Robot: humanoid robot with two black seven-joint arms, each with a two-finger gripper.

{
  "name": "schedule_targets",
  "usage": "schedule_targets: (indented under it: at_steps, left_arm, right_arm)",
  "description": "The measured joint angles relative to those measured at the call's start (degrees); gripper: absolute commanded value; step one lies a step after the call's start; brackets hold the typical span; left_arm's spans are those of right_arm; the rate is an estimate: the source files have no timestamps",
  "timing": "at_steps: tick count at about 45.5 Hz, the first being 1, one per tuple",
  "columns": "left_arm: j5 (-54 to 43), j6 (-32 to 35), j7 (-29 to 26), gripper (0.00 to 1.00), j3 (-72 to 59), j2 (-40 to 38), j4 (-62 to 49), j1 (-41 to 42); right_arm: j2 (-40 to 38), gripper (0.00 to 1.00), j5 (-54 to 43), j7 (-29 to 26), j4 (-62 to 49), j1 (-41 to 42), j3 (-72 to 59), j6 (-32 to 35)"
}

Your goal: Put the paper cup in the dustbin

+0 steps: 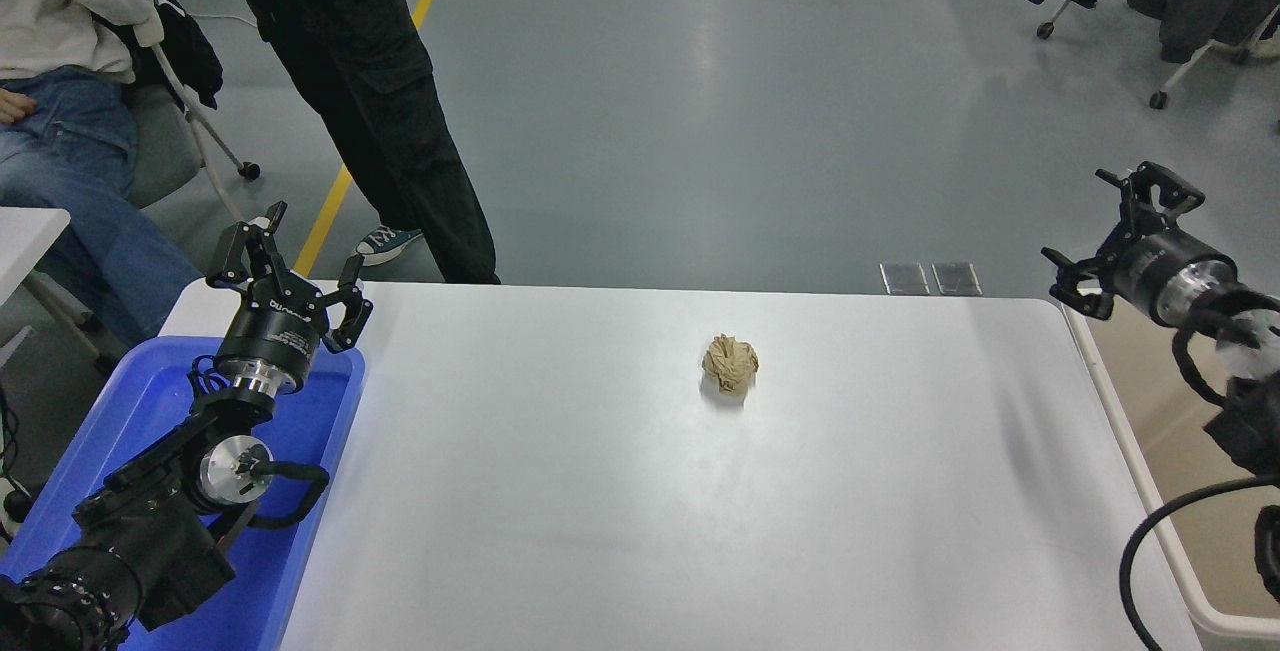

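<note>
The right gripper hangs raised above the dustbin at the table's right edge, jaws spread wide and holding nothing. The left gripper sits parked over the blue tray, fingers also apart. A crumpled brown paper ball lies mid-table — no paper cup shows anywhere; the bin's interior is largely cut off and masked by the arm.

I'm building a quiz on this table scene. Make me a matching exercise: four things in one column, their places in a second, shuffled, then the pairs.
Things:
1. crumpled paper ball
2. blue tray
3. dustbin
4. left gripper

Places:
A. off the table's right edge
B. on the table's left end
C. above the tray's far end
D. near the table's middle

Pairs: 1-D, 2-B, 3-A, 4-C
</note>
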Motion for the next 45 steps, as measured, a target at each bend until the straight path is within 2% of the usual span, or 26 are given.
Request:
schedule_targets:
  at_steps: [20,45]
  left_arm:
    - [0.0,0.0,0.0,1.00,0.0,0.0,0.0,0.0]
    - [0.0,0.0,0.0,1.00,0.0,0.0,0.0,0.0]
  right_arm:
    - [10.5,1.00,0.0,5.2,0.8,0.1,6.0,0.9]
    - [12.6,1.00,1.4,8.7,1.4,-5.6,11.2,1.2]
